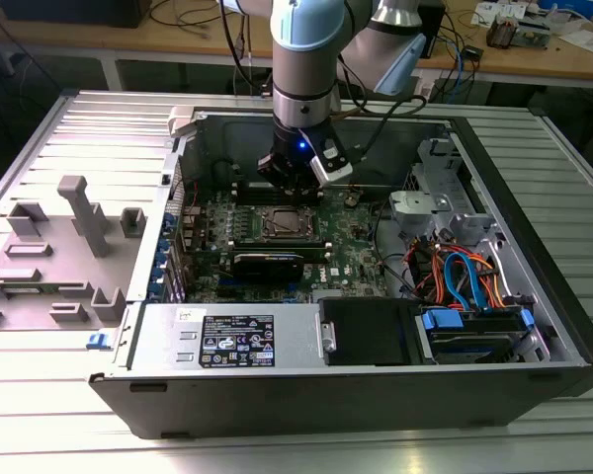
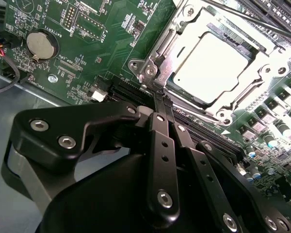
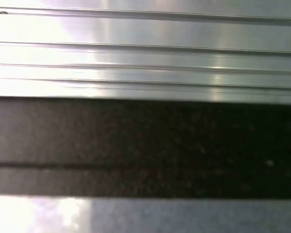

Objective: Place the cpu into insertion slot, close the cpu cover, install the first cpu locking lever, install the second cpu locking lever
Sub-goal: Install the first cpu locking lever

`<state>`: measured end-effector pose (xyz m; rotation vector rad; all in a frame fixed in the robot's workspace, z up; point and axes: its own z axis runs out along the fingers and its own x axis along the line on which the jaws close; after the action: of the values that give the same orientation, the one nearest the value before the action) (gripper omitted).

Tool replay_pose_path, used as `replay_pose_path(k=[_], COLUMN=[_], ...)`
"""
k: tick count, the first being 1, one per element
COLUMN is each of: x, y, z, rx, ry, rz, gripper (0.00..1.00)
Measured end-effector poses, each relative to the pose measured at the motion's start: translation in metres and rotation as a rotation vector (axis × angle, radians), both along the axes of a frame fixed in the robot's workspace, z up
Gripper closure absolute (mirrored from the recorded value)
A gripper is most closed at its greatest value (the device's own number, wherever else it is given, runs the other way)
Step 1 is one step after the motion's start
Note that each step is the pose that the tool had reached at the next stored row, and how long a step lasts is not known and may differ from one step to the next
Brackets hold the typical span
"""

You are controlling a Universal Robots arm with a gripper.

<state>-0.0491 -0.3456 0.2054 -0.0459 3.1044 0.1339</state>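
Exterior view: the gripper (image 1: pixel 295 180) hangs just behind the insertion slot (image 1: pixel 280 225). Second wrist view: fingers (image 2: pixel 161 110) pressed together, empty, beside the closed cpu cover (image 2: pixel 182 30) over the cpu (image 2: pixel 211 65). Lever step seems underway, needing careful hooking.

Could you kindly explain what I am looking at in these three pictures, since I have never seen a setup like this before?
The exterior view shows a robot arm reaching down into an open computer case that lies on a ribbed metal table. Its gripper hangs just above the green motherboard. The other two pictures come from cameras riding on the arm. In the second wrist view the black gripper has its fingers pressed together with nothing between them, right beside the insertion slot. The cpu, a pale square chip, already sits in it, and the cpu cover frame lies down around it. The first wrist view shows ribbed metal and a dark band.
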Motion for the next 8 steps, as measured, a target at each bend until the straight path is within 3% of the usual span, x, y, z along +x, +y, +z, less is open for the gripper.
replay_pose_path(k=[8], x=[0.0], y=[-0.0002], z=[0.0], rx=[-0.0002], ry=[0.0], rz=[0.0], gripper=[0.89])
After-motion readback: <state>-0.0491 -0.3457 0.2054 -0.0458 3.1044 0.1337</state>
